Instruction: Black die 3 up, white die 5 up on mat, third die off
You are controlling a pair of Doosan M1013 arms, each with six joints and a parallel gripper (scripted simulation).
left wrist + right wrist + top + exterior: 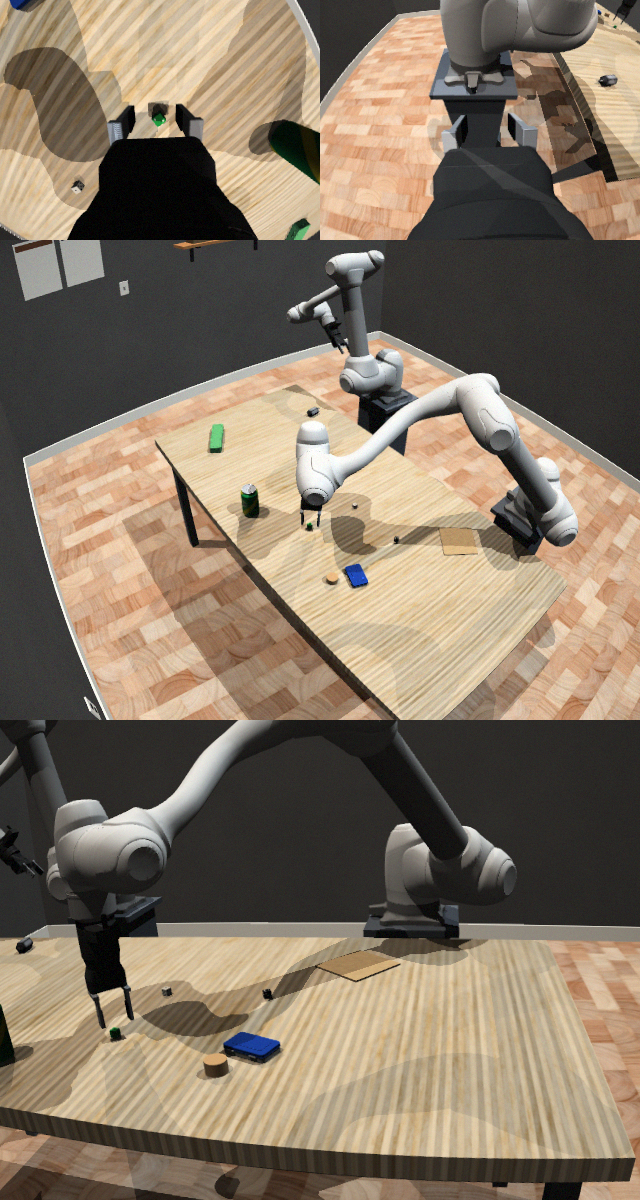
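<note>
The black die (396,539) (267,993) lies on the table between the white die and the mat. The white die (354,506) (166,991) (77,187) lies on the table. The green die (309,526) (115,1033) (159,119) lies below my left gripper (310,525) (116,1023) (155,112), which is open, points down and is a little above it. The tan square mat (458,541) (356,965) bears no die. My right gripper (343,349) (37,872) (487,122) is open and empty, off the table. The dice's top numbers are too small to read.
A green can (250,501) (300,147) stands near the green die. A blue box (356,575) (251,1046) and a round wooden piece (331,578) (215,1065) lie near the front edge. A green block (216,438) and a dark object (313,411) (608,80) lie farther off.
</note>
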